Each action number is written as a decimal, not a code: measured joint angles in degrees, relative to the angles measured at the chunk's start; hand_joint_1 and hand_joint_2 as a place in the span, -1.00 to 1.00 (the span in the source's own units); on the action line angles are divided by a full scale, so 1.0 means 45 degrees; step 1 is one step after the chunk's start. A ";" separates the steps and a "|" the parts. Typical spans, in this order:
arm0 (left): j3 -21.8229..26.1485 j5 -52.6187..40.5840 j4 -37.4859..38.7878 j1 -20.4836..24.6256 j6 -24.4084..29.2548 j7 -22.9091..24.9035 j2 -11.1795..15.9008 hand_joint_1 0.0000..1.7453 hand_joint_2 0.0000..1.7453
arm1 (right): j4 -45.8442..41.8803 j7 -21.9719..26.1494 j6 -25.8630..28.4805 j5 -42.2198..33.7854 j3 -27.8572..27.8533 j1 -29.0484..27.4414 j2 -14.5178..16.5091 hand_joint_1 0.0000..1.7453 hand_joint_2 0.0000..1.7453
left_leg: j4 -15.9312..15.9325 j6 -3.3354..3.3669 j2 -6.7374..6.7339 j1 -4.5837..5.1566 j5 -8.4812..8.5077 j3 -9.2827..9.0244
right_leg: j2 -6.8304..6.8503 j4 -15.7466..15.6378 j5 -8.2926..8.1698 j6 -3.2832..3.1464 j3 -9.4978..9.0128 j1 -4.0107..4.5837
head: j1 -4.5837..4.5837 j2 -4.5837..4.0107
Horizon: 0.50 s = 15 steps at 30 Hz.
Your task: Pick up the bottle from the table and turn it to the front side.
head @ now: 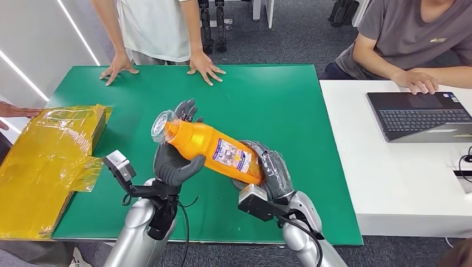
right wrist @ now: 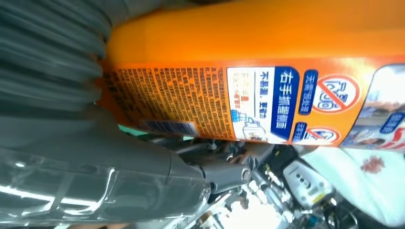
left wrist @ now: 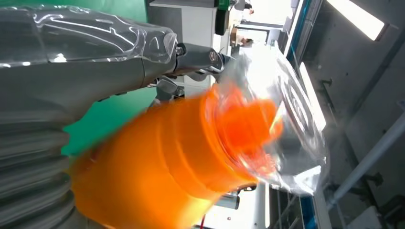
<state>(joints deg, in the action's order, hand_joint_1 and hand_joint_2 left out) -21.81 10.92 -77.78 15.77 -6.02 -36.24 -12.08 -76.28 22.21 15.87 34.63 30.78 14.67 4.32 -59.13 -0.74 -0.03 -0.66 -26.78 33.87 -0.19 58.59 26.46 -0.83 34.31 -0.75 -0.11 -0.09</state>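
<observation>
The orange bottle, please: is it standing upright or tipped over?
Tipped. The orange bottle lies slanted above the table, left hand near its cap, right hand at its base.

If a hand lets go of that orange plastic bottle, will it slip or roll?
Probably slippery: the orange plastic bottle looks smooth and glossy, with a clear plastic wrap over its cap end. Likely to roll on the green table, since its body is rounded. Only the right hand grips it now.

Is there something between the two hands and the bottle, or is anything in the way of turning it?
Nothing visible stands between them. The open left hand supports the bottle near its neck and the right hand holds its base, above the table. Around the bottle there is open space for turning.
</observation>
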 joint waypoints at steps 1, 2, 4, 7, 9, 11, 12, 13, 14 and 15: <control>-0.0001 -0.0010 0.0030 0.0014 0.0026 -0.0018 0.0000 -1.00 1.00 | 0.0047 -0.0038 -0.0191 0.0084 0.0018 0.0049 0.0034 0.85 1.00 | 0.0000 0.0000 0.0000 0.0000 0.0000 0.0001 | 0.0000 0.0000 0.0000 0.0000 0.0000 0.0000 | 0.0000 0.0000; -0.0001 -0.0023 0.0052 0.0023 0.0053 -0.0035 0.0001 -1.00 1.00 | 0.0096 -0.0078 -0.0392 0.0165 0.0045 0.0097 0.0068 0.86 1.00 | 0.0000 0.0000 0.0000 0.0000 0.0000 0.0001 | 0.0001 0.0000 0.0000 0.0000 0.0000 0.0000 | 0.0001 0.0000; -0.0001 -0.0060 0.0086 0.0028 0.0115 -0.0057 0.0002 -1.00 1.00 | 0.0194 -0.0158 -0.0782 0.0290 0.0100 0.0198 0.0121 0.86 1.00 | 0.0000 0.0000 0.0000 0.0000 0.0000 0.0001 | 0.0000 0.0000 0.0000 0.0000 0.0000 0.0000 | 0.0001 0.0000; 0.0002 -0.0098 0.0113 0.0024 0.0192 -0.0080 0.0010 -1.00 1.00 | 0.0336 -0.0261 -0.1247 0.0450 0.0164 0.0348 0.0163 0.88 1.00 | 0.0000 0.0000 0.0002 0.0000 0.0000 0.0002 | 0.0001 0.0000 0.0000 0.0000 -0.0001 0.0000 | 0.0001 0.0000; 0.0010 -0.0157 0.0115 0.0018 0.0219 -0.0090 0.0014 -1.00 1.00 | 0.0437 -0.0295 -0.1473 0.0567 0.0197 0.0435 0.0183 0.87 1.00 | 0.0000 0.0000 0.0002 0.0000 0.0000 0.0002 | 0.0002 0.0000 0.0000 0.0000 -0.0001 0.0000 | 0.0001 0.0000; 0.0023 -0.0255 0.0115 0.0005 0.0260 -0.0092 0.0019 -1.00 1.00 | 0.0540 -0.0325 -0.1697 0.0694 0.0212 0.0508 0.0202 0.88 1.00 | 0.0000 0.0000 0.0002 0.0000 0.0000 0.0003 | 0.0002 0.0000 0.0000 0.0000 -0.0001 0.0000 | 0.0001 0.0000; 0.0030 -0.0300 0.0115 -0.0006 0.0281 -0.0093 0.0021 -1.00 1.00 | 0.0589 -0.0337 -0.1786 0.0749 0.0217 0.0540 0.0208 0.88 1.00 | 0.0000 0.0000 0.0002 0.0000 0.0000 0.0003 | 0.0002 0.0000 0.0000 0.0000 -0.0001 0.0000 | 0.0001 0.0000; 0.0040 -0.0338 0.0115 -0.0024 0.0301 -0.0095 0.0022 -1.00 1.00 | 0.0633 -0.0344 -0.1869 0.0804 0.0223 0.0569 0.0211 0.88 1.00 | 0.0000 0.0000 0.0003 0.0000 0.0000 0.0003 | 0.0003 0.0000 0.0000 0.0000 -0.0001 0.0000 | 0.0001 0.0000; 0.0054 -0.0381 0.0115 -0.0050 0.0317 -0.0100 0.0022 -1.00 1.00 | 0.0675 -0.0342 -0.1953 0.0863 0.0229 0.0596 0.0214 0.89 1.00 | 0.0000 0.0000 0.0003 0.0000 0.0000 0.0003 | 0.0003 0.0000 0.0000 0.0000 -0.0001 0.0000 | 0.0001 0.0000; 0.0073 -0.0426 0.0115 -0.0086 0.0327 -0.0108 0.0022 -1.00 1.00 | 0.0718 -0.0340 -0.2046 0.0924 0.0236 0.0624 0.0215 0.88 1.00 | 0.0000 0.0000 0.0002 0.0000 0.0000 0.0004 | 0.0003 0.0000 0.0000 0.0000 -0.0001 0.0000 | 0.0001 0.0000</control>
<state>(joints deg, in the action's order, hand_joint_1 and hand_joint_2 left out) -21.48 9.01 -77.26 15.38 -4.55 -36.73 -11.98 -73.05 20.68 6.66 38.79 31.84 17.48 5.28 -59.13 -0.74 -0.02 -0.66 -26.78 33.89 -0.18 58.59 26.46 -0.82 34.30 -0.75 -0.11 -0.09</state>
